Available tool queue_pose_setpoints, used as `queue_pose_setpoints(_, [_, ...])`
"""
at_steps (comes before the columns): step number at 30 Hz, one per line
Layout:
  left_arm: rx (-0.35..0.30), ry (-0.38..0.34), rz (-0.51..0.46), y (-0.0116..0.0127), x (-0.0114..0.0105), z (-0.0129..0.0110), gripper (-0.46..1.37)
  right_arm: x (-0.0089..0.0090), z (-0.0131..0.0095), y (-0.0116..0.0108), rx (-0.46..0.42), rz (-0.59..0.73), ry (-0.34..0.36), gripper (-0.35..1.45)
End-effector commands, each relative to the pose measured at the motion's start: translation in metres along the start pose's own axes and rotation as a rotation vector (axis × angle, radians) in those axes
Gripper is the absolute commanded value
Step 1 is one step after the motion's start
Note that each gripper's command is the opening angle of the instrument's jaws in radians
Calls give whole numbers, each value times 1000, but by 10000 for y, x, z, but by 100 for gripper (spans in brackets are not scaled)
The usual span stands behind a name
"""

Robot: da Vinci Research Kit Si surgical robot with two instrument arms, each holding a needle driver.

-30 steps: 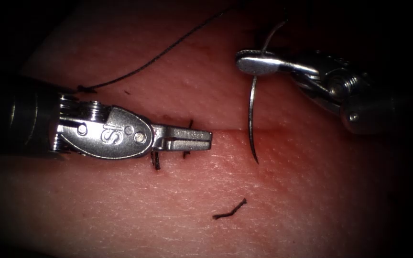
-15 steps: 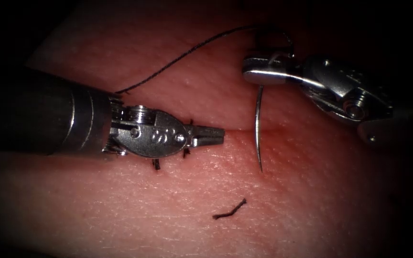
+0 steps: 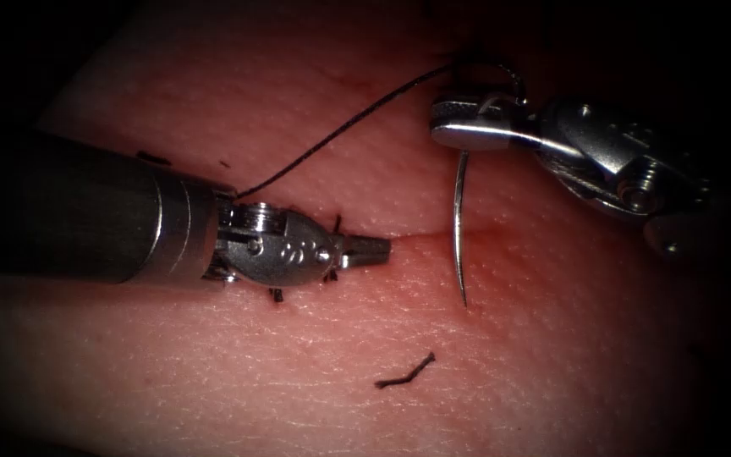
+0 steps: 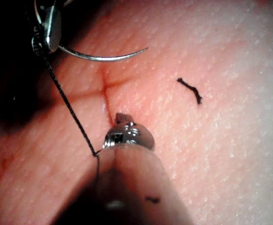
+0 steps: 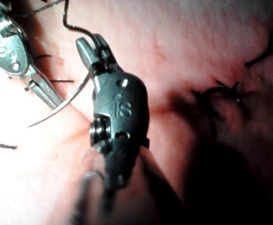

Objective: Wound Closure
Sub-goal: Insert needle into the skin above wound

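Note:
My right tool [image 3: 460, 132] is shut on the curved needle [image 3: 458, 222] near its tail end. The needle hangs down across the cut [image 3: 433, 231], its tip free just over the tissue [image 3: 552, 355], not in it. In the left wrist view the needle [image 4: 103, 57] arcs above the surface. Black thread [image 3: 340, 127] runs from the needle's tail down-left and passes behind my left tool [image 3: 371, 249]. That tool is shut on nothing and lies along the cut's left part, tip pointing at the needle. The right wrist view has my right tool [image 5: 90, 50] gripping the needle [image 5: 56, 110].
Stitches with short thread ends [image 3: 332, 225] sit beside the left tool's wrist. A loose cut piece of thread [image 3: 405, 372] lies on the tissue below the cut. In the right wrist view, several knotted stitches [image 5: 218, 93] sit further along the wound.
The left tool's shaft has come further in and its wrist has rolled, tip slightly right. The right tool and needle shifted a little right and down. The thread swung along.

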Motion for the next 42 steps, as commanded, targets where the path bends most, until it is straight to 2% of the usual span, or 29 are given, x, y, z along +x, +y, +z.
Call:
queue_pose_setpoints(1, [-13, 4, 1, 2, 0, 1, -35, -1, 1, 1, -8, -11, -1, -35])
queue_pose_setpoints(6, [-25, 6, -4, 14, -8, 10, -35, -6, 11, 4, -11, -121, 9, -35])
queue_pose_setpoints(12, [-31, 5, -18, 14, -20, 14, -35, -12, 20, 5, 23, -267, 43, -35])
queue_pose_setpoints(19, [-50, -22, -31, 22, -47, 22, -35, -10, 26, 3, 46, -415, 94, -35])
queue_pose_setpoints(22, [-50, -22, -34, 23, -51, 21, -35, -11, 28, 2, 43, -445, 105, -35])
queue_pose_setpoints(26, [-51, -22, -35, 26, -49, 17, -35, -15, 30, 0, 33, -502, 123, -35])
queue_pose_setpoints(36, [-62, -15, -43, 36, -37, 9, -35, -39, 39, -6, 40, -694, 186, -35])
queue_pose_setpoints(42, [-63, -15, -42, 35, -38, 9, -35, -41, 39, -7, 24, -771, 212, -35])
